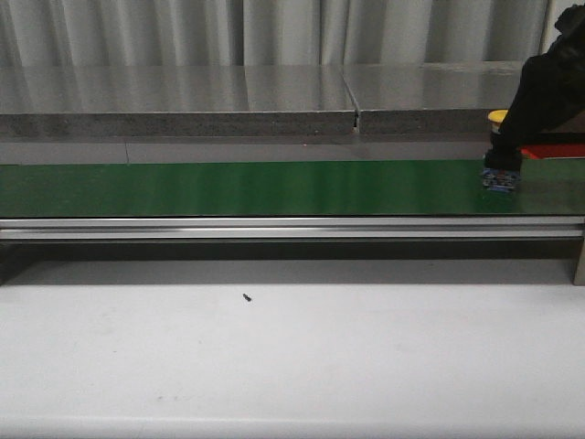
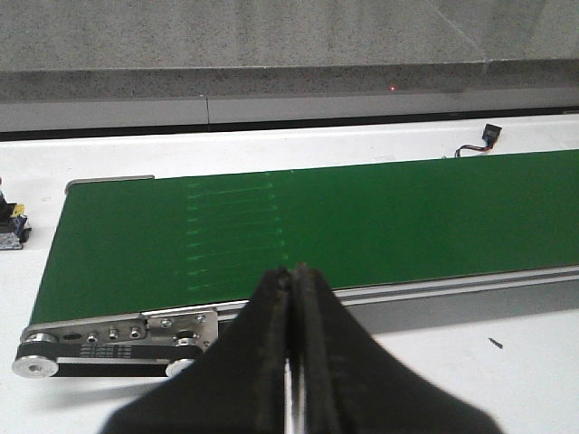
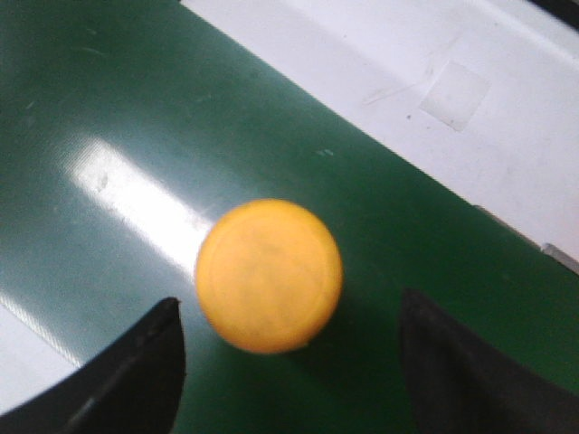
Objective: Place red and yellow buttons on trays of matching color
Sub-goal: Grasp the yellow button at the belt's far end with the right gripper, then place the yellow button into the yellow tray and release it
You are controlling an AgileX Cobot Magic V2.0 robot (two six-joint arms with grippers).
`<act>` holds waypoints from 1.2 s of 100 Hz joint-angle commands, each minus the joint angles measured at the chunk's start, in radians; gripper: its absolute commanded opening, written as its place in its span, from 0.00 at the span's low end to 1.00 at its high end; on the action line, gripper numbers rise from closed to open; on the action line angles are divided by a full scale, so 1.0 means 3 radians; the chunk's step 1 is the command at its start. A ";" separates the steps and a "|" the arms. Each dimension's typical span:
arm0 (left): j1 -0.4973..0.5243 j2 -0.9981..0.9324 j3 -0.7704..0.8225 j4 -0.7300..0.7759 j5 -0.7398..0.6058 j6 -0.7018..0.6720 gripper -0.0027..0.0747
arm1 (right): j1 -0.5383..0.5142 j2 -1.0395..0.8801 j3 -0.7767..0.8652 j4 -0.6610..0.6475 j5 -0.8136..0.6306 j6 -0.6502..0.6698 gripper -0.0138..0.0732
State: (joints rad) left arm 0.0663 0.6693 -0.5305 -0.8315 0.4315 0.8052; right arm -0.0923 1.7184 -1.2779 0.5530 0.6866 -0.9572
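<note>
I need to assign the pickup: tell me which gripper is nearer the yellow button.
Right. The right gripper hangs open directly over the yellow button on the green belt. The left gripper is shut near the belt's other end, no button in its view.

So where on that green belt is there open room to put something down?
The green belt lies bare from its left end to near the right arm. It is crowded at the right end: the right tool stands open around the yellow button.

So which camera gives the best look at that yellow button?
The right wrist view: the yellow button shows whole near mid-frame, lying on the green belt. The front view shows only a yellow sliver behind the arm; the left wrist view shows none.
</note>
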 commanded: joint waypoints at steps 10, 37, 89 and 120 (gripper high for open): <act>-0.0033 -0.0011 -0.0091 -0.0115 -0.0166 -0.0003 0.01 | 0.0000 -0.0032 -0.0081 0.0145 -0.0218 -0.0048 0.73; -0.0033 -0.0011 -0.0091 -0.0115 -0.0166 -0.0003 0.01 | -0.0007 0.0026 -0.0081 0.0194 -0.0213 -0.0045 0.40; -0.0033 -0.0011 -0.0091 -0.0115 -0.0166 -0.0003 0.01 | -0.0743 -0.0523 0.0036 0.0195 0.0403 0.0243 0.27; -0.0033 -0.0011 -0.0091 -0.0115 -0.0166 -0.0003 0.01 | -0.1690 -0.0606 0.0754 0.0589 0.0155 0.0288 0.27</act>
State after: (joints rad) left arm 0.0663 0.6693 -0.5305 -0.8315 0.4315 0.8052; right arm -0.5452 1.5867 -1.0740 0.6477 0.7725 -0.8716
